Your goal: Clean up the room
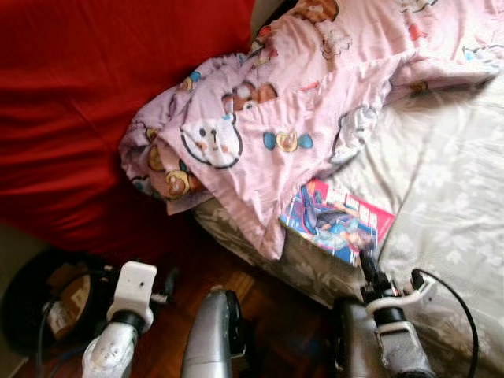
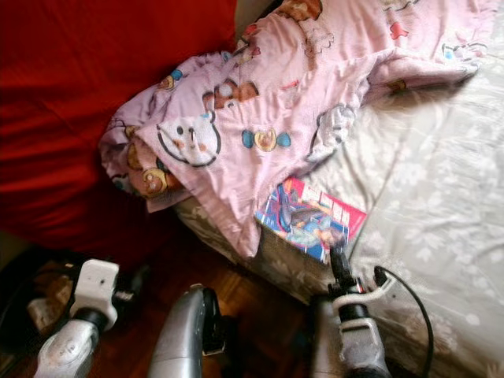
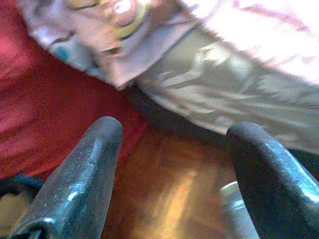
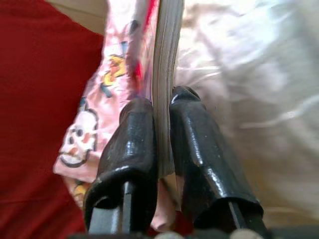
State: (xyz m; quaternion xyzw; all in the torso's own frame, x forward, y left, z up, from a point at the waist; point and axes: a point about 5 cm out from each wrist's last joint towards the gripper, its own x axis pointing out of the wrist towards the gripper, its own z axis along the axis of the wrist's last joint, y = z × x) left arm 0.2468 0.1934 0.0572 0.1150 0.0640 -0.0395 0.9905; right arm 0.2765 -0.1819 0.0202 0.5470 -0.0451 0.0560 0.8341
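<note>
Right hand (image 4: 162, 144) pinches what looks like a book (image 1: 337, 221) edge.

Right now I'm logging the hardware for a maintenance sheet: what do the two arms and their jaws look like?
Both arms are silver metal. The left arm carries a white block-shaped wrist housing; the right arm has a white bracket and a black cable looping beside it. Each gripper has two long, glossy black, rounded fingers: the left gripper and the right gripper.

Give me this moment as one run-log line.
right tool: shut on book edge, at bed | left tool: open, idle above wood floor | pink blanket: bunched on bed
</note>
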